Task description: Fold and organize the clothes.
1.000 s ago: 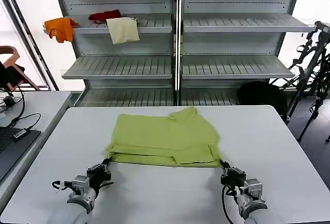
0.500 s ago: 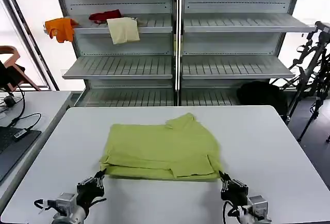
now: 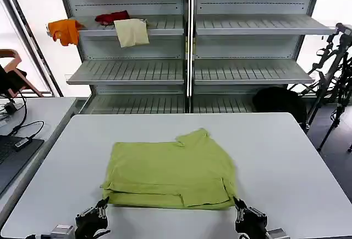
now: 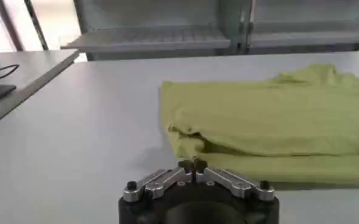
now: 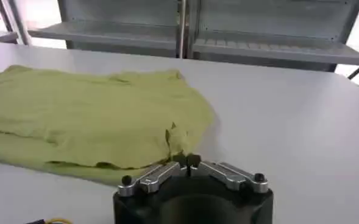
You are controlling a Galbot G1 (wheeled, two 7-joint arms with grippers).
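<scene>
The t-shirt (image 3: 170, 173) lies half folded mid-table; more folds remain. My left gripper (image 3: 102, 205) and right gripper (image 3: 237, 203), jaws together, sit at its near-edge corners.

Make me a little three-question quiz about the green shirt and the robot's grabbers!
1. True or false: the t-shirt lies folded on the white table.
2. What are the left tool and right tool doing? A) lifting the shirt off the table B) sitting shut at the shirt's near edge, one by each corner C) reaching for the shelves
3. Fill in: the sleeve sticking out points toward the ______ behind the table.

Key: 1 true; 2 B; 3 shelves.
</scene>
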